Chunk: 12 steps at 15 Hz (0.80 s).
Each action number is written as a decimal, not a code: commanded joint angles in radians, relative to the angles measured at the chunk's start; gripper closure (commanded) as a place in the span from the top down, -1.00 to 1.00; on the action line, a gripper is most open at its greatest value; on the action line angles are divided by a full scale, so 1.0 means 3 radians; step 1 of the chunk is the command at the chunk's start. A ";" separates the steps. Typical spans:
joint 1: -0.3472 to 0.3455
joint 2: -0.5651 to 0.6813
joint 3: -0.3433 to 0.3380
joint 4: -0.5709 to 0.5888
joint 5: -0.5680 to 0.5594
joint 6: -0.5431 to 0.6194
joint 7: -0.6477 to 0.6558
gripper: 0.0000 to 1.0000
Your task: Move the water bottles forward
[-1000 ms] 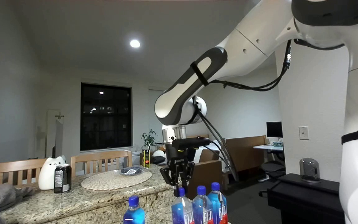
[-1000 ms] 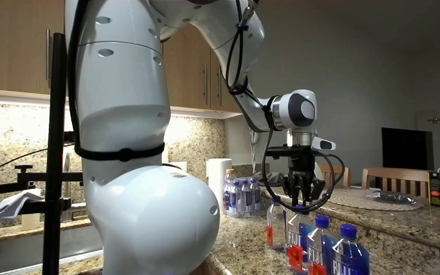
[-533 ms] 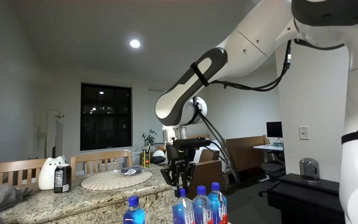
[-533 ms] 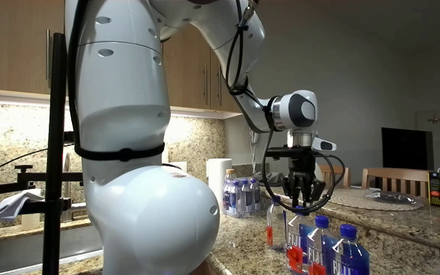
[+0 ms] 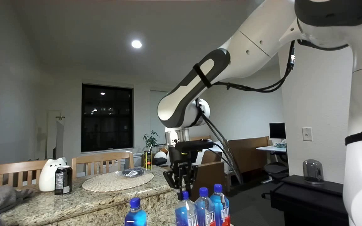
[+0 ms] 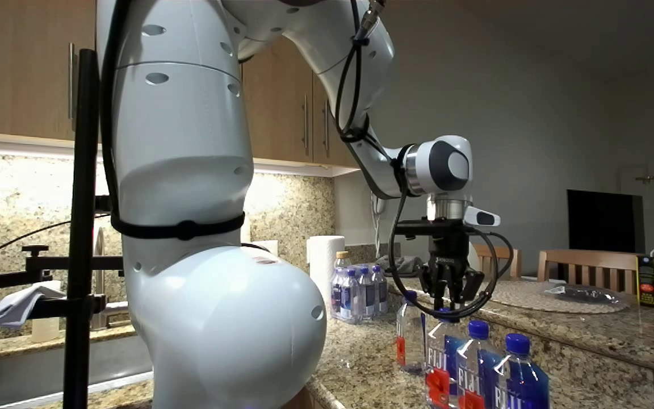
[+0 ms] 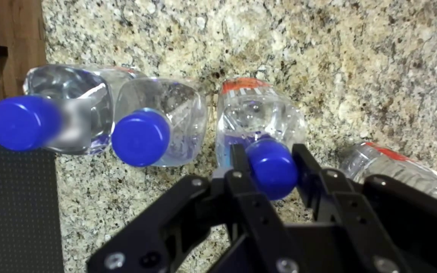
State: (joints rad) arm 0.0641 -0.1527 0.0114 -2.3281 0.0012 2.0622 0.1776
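My gripper (image 7: 271, 161) is shut on the blue cap of one water bottle (image 7: 254, 110), one finger on each side. In both exterior views that bottle (image 5: 185, 213) (image 6: 439, 358) stands upright under the gripper (image 5: 183, 191) (image 6: 447, 304); its base is cut off there. Two more upright bottles stand beside it in a row: a middle one (image 7: 173, 110) (image 5: 205, 208) (image 6: 474, 363) and an end one (image 7: 82, 91) (image 5: 220, 205) (image 6: 520, 378). Another bottle (image 7: 400, 168) (image 5: 135, 216) (image 6: 410, 335) stands apart on the opposite side, its cap hidden by the gripper in the wrist view.
The bottles stand on a granite counter (image 7: 340, 45), whose edge shows left in the wrist view. A raised granite ledge (image 6: 588, 324) runs beside them. A pack of bottles (image 6: 358, 295) and paper towels (image 6: 326, 267) stand further back. A black can (image 5: 63, 180) stands on the ledge.
My gripper and the held bottle have shifted slightly, right and down in an exterior view, closer to the middle bottle. The other bottles have not moved.
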 commanded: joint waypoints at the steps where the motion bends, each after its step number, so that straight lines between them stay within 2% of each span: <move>1: -0.0061 -0.0120 0.0031 -0.0117 0.0007 0.0076 -0.0023 -0.74; 12: -0.0087 -0.0105 0.0031 -0.0131 -0.0022 0.0180 -0.0012 -0.74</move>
State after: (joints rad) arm 0.0542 -0.1536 0.0114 -2.3359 -0.0001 2.0982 0.1776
